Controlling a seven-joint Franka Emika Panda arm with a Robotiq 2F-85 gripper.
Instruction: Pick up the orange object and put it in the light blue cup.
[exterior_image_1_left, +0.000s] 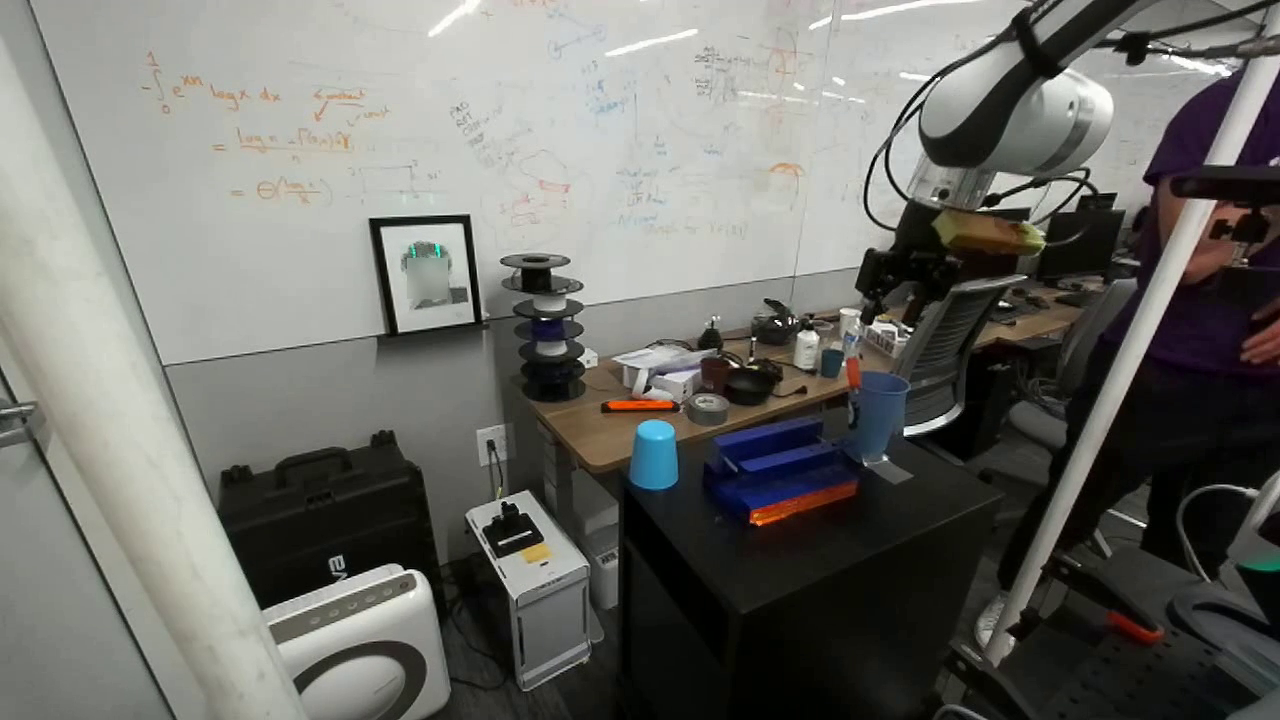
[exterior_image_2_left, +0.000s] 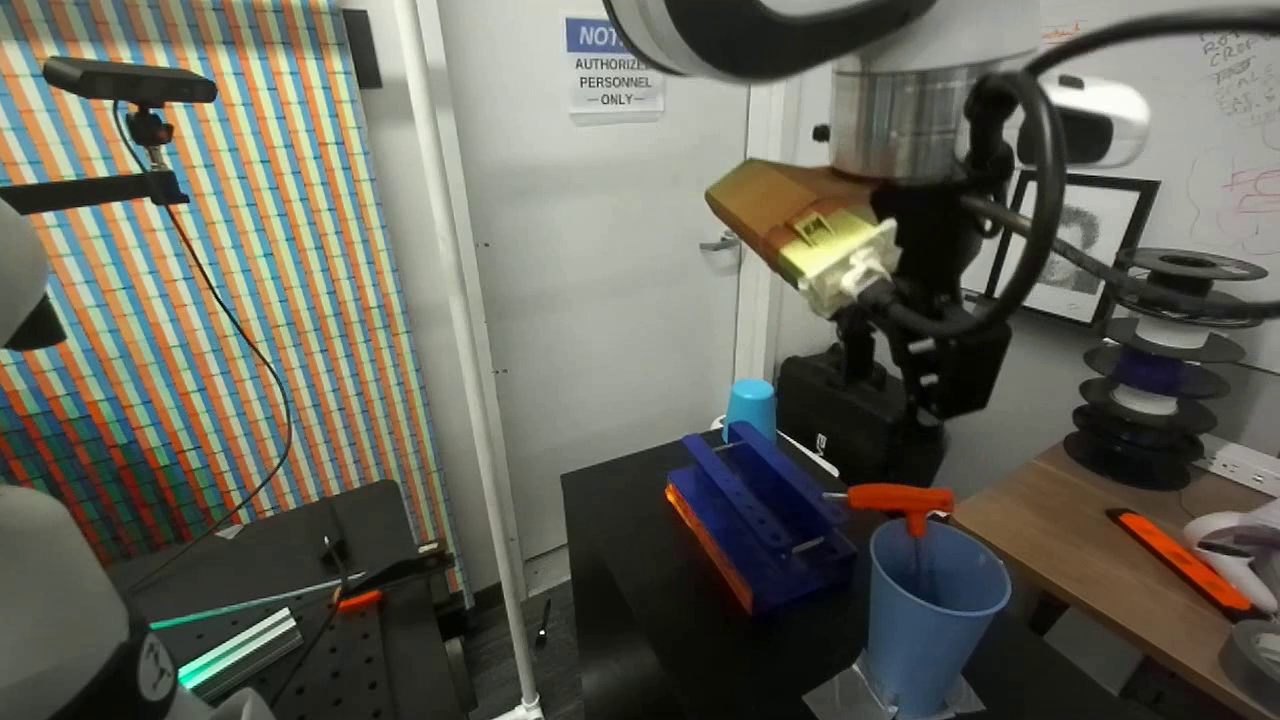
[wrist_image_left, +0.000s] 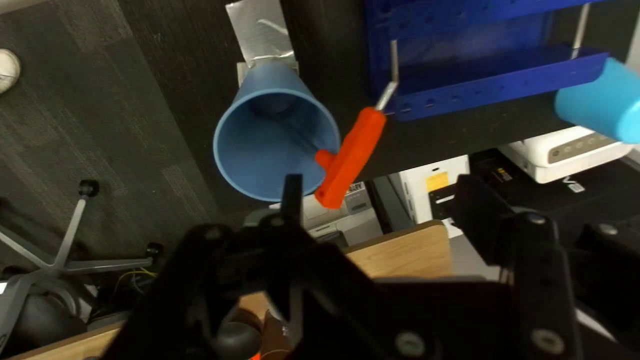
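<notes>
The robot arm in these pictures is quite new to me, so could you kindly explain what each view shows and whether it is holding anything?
The machine is a jointed robot arm ending in a gripper with two fingers. Two pictures come from cameras standing outside the robot; the third comes from its wrist, looking down past those fingers. On the black stand are an upright blue cup with silver tape at its foot, a blue tray-like piece with an orange edge, and a brighter blue cup turned upside down. An orange-handled tool sits in the upright cup: its shaft runs inside and the handle sticks out above the rim. The gripper is above it with its fingers spread, and nothing appears to be held between them.
</notes>
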